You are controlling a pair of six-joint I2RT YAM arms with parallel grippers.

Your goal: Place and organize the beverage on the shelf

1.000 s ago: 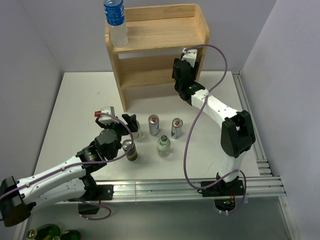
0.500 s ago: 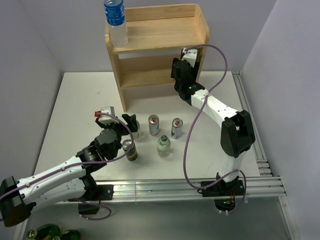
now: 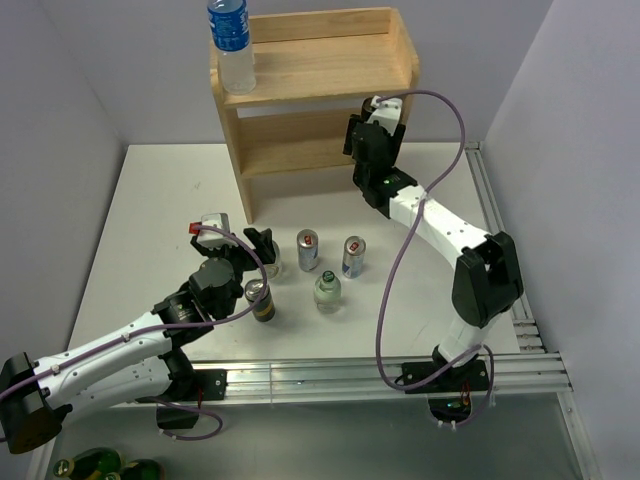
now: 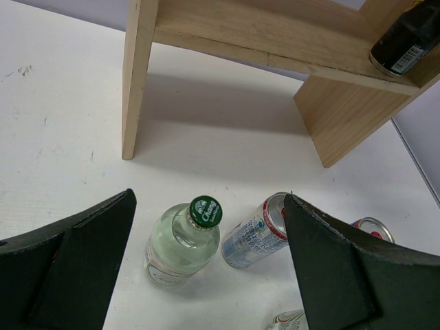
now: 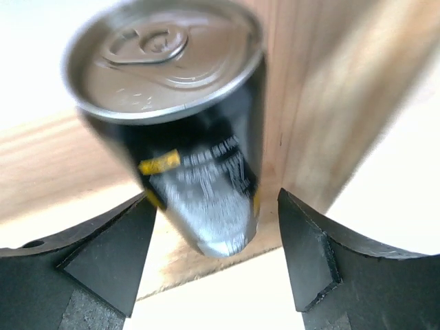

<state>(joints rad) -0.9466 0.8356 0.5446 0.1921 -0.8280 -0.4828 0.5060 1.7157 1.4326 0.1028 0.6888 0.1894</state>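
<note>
Right gripper (image 5: 214, 206): your fingers stand apart on either side of the black can (image 5: 196, 151), with a gap on each side.
Black can: upright on the lower tier of the shelf (image 3: 330, 65), close beside its right side panel.
Left gripper (image 4: 210, 199): your fingers are spread wide, away from the green-capped bottle (image 4: 184, 240), not touching it.
Water bottle (image 3: 231, 45): top tier, left end.
Silver can (image 4: 253, 231): on the table (image 4: 62, 137), just beside the green-capped bottle.

Blurred black can (image 5: 199, 172) on wooden shelf (image 5: 48, 165), between parted fingers (image 5: 103, 261) of hand (image 5: 214, 206)
</note>
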